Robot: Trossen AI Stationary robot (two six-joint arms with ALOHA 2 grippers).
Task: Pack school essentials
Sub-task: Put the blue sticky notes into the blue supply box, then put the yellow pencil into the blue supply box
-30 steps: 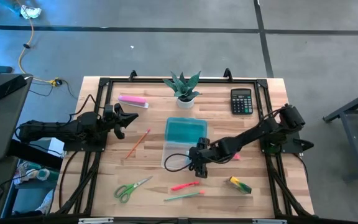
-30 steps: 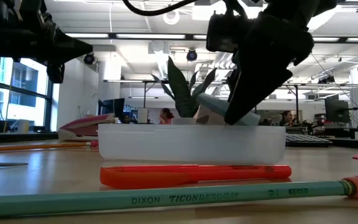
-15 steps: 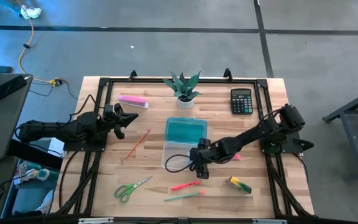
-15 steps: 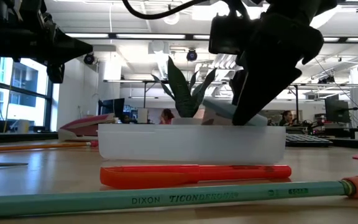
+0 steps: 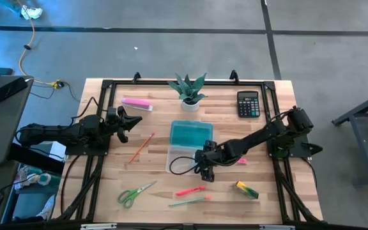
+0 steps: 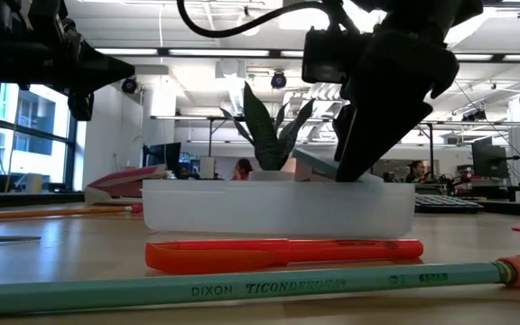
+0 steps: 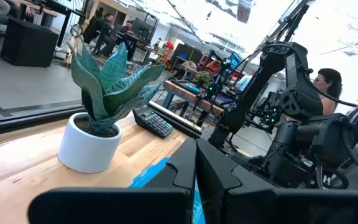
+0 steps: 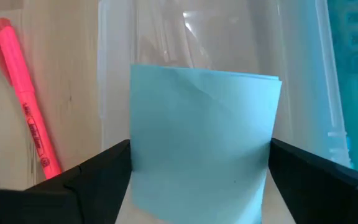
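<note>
The clear plastic box [image 5: 187, 158] at the table's middle serves as the reference landmark; its teal lid [image 5: 191, 134] lies flat, touching the box's far end, presumably set off so that the box stays open for packing.

The right gripper [image 5: 204, 167] hangs over the box's near right corner. In the right wrist view its fingers [image 8: 98, 180] stand wide, one on each side of the light-blue square note pad [image 8: 204, 140], which lies tilted inside the box. The pad sits between the fingers, but whether the pads of the fingers touch it cannot be told from these views; the wide stance suggests a release into the box, not a firm hold. The low view shows the pad's edge [image 6: 319, 167] slanting just above the box wall.

The left gripper [image 5: 125, 122] waits well to the left of the box, fingers shut on nothing.

Items unpacked, judged as awaiting their turn:
- orange pencil [image 5: 142, 147], left of the box
- green-handled scissors [image 5: 133, 193], near-left of the box
- pink-red pen [image 5: 190, 190], just before the box's near end
- green pencil [image 5: 189, 202], nearer the front edge beyond it
- yellow-green block [image 5: 246, 189], near-right of the box
- tiny pink eraser [image 5: 242, 161], right of the box
</note>
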